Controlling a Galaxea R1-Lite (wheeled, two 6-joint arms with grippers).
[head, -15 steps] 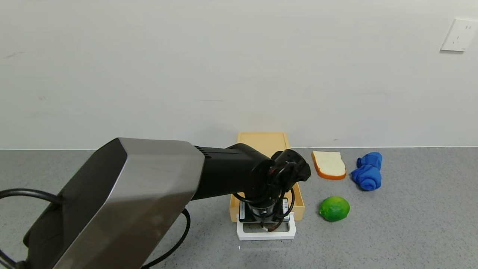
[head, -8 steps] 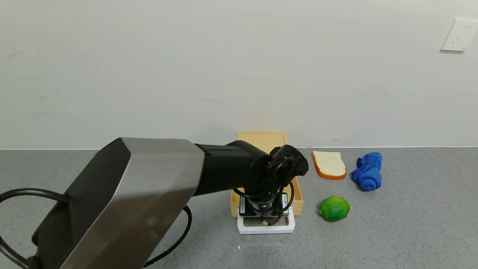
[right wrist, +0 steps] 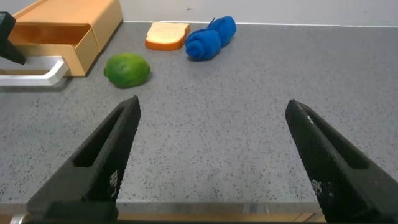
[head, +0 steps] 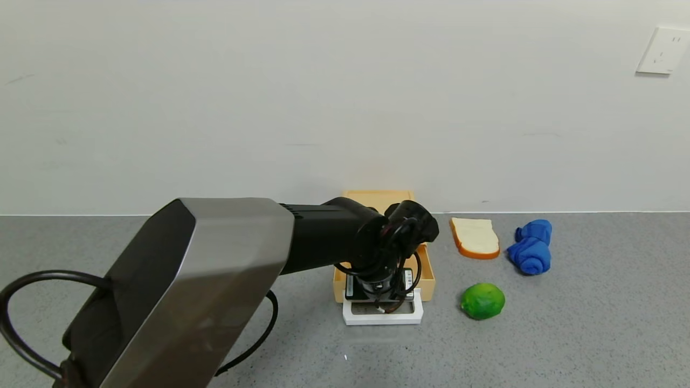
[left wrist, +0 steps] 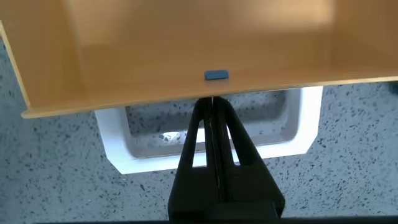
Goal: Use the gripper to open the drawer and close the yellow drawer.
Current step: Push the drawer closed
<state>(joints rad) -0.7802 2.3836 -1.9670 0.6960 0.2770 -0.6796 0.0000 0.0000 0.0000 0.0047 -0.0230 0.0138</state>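
Note:
The pale yellow drawer lies against the back wall with its tray partly slid out toward me. Its white loop handle is at the near end. My left gripper points down into the handle loop. In the left wrist view the gripper is shut and empty, its tips against the tray's front panel, inside the handle. My right gripper is open and empty over the table's near edge, far from the drawer.
A green lime sits just right of the drawer's front. A bread slice and a rolled blue cloth lie farther right near the wall. My left arm's silver link fills the near left.
My left gripper has moved toward the wall, and the tray and white handle have slid back with it. Less of the tray sticks out now.

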